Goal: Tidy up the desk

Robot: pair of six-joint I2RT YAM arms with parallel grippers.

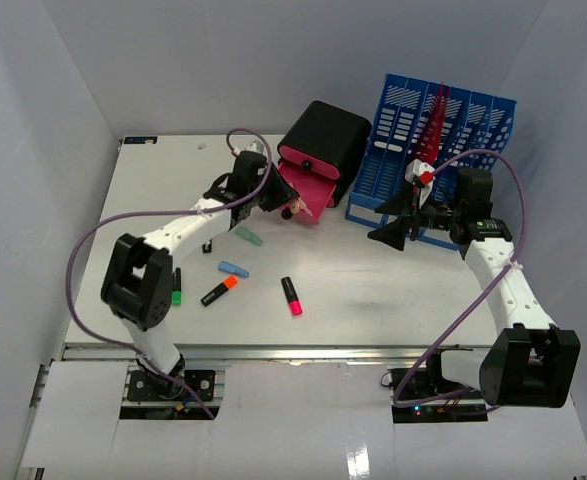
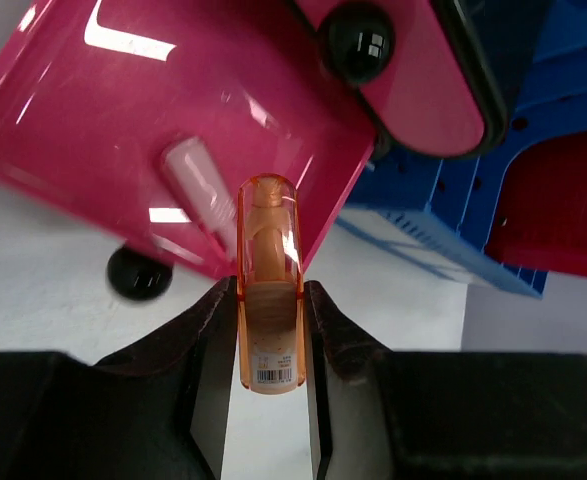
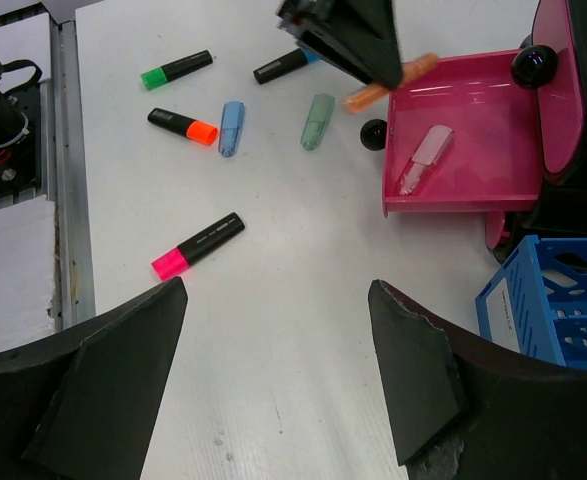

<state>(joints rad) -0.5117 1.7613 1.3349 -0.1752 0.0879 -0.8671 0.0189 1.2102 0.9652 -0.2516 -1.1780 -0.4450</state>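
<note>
A pink drawer [image 1: 306, 192] tilts out of the front of a black box [image 1: 325, 138]. Inside the drawer lies a pale pink pen [image 3: 425, 158], and an orange translucent pen [image 2: 269, 290] has its tip at the drawer's rim. A small black knob [image 3: 373, 134] sits at the middle of the drawer's front edge. Right of the drawer stands a blue file rack [image 1: 443, 150]. Left of and nearer than the drawer lie a pale green pen [image 1: 247, 237], a pale blue pen [image 1: 234, 268], an orange-capped highlighter [image 1: 219, 290] and a green-capped highlighter [image 3: 178, 68]. A pink-capped highlighter [image 1: 292, 296] lies well in front of the drawer.
</note>
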